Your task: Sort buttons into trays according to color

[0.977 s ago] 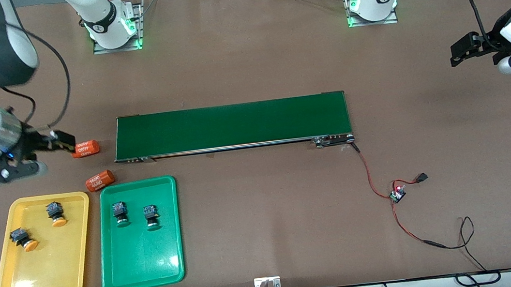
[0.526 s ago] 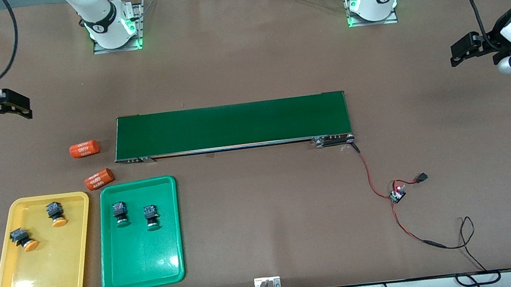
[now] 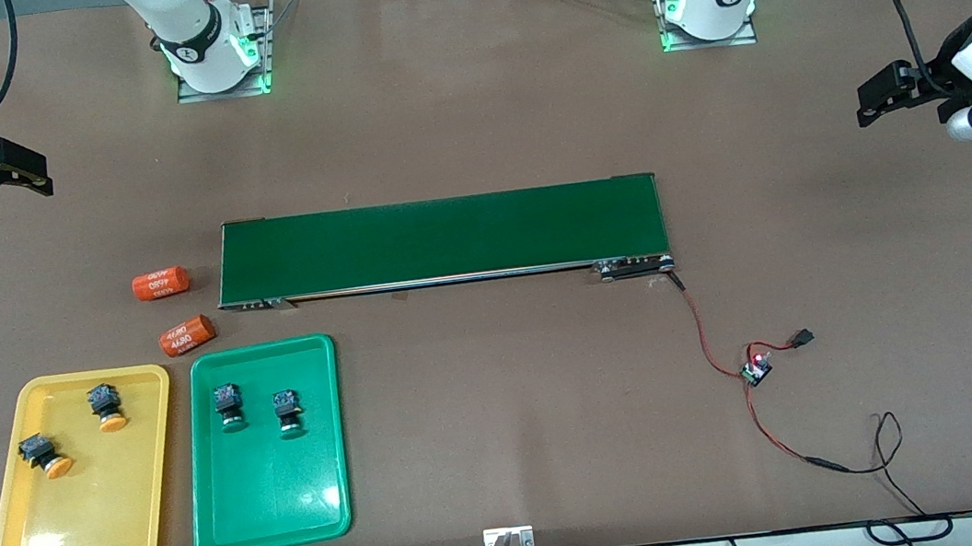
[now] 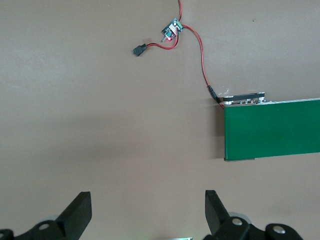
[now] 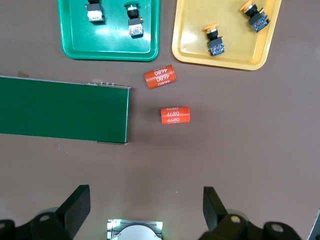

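Two orange cylinders (image 3: 161, 284) were seen left of the conveyor belt (image 3: 441, 239), behind the trays (image 3: 87, 535); the left gripper (image 3: 877, 97) and right gripper (image 3: 19, 171) were held spread, empty.

White arms with black joint bands, black cables, green-lit bases.

Two buttons (image 3: 74, 426) in each of two adjacent trays (image 3: 193, 532), nearer the camera than two cylinders (image 3: 173, 309), conveyor belt (image 3: 440, 239) beside them
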`<state>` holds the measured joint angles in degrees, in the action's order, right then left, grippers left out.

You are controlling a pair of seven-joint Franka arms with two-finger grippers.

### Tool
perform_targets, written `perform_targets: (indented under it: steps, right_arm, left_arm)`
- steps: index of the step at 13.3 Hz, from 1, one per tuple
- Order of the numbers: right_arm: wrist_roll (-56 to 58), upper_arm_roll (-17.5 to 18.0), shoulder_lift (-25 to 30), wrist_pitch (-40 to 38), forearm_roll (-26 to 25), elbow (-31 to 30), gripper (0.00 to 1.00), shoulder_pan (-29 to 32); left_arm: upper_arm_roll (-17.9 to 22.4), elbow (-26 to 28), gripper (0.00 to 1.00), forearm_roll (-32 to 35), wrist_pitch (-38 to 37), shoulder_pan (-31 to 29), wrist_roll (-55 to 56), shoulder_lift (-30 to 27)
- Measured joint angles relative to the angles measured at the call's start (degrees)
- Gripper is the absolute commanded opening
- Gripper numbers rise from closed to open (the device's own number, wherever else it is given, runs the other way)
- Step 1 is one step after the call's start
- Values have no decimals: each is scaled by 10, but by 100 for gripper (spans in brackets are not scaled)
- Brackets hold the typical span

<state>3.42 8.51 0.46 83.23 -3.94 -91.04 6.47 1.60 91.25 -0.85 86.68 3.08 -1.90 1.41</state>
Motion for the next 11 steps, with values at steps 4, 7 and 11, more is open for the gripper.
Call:
perform_targets:
  steps: [4,7,11]
  right_arm:
    - [-11,0,0,-4,14,0,100,0]
    - [-30,0,0,-5,18,0,100,0]
    - [-30,-5,0,-5,18,0,100,2]
  left_arm:
    - [0,0,100,0,0,0,0,0]
    - [0,-5,100,0,0,0,0,0]
    - [0,-8,100,0,0,0,0,0]
